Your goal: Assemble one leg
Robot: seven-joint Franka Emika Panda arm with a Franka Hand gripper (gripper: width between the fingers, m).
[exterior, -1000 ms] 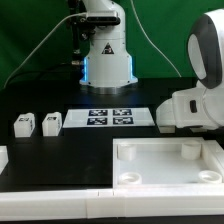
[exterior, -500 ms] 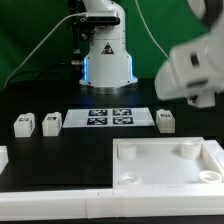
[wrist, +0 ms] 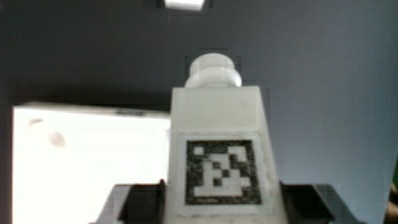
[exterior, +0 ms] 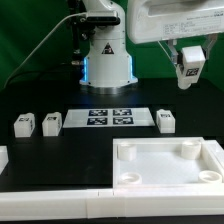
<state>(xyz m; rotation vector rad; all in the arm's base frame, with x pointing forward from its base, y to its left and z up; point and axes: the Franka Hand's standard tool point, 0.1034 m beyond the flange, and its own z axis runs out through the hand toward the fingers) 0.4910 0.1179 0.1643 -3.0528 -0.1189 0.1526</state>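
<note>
My gripper (exterior: 190,62) hangs high at the exterior view's upper right, shut on one white leg (exterior: 190,68) with its tag facing the camera. In the wrist view the held leg (wrist: 221,140) stands between the dark fingers (wrist: 143,200), its rounded peg end pointing away from the gripper (wrist: 222,205). Three more legs rest on the black table: two at the exterior view's left (exterior: 22,125) (exterior: 50,123) and one (exterior: 166,120) right of the marker board (exterior: 110,117). The white tray-like tabletop (exterior: 150,170) lies at front right, well below the gripper.
The robot base (exterior: 106,55) stands at the back centre. A white barrier (exterior: 50,200) runs along the front edge, with a white piece (exterior: 3,155) at the far left. In the wrist view the tabletop (wrist: 89,150) shows below the held leg.
The arm has risen from low over the table at the right to high in the upper right, carrying a leg. The leg beside the marker board has come into view.
</note>
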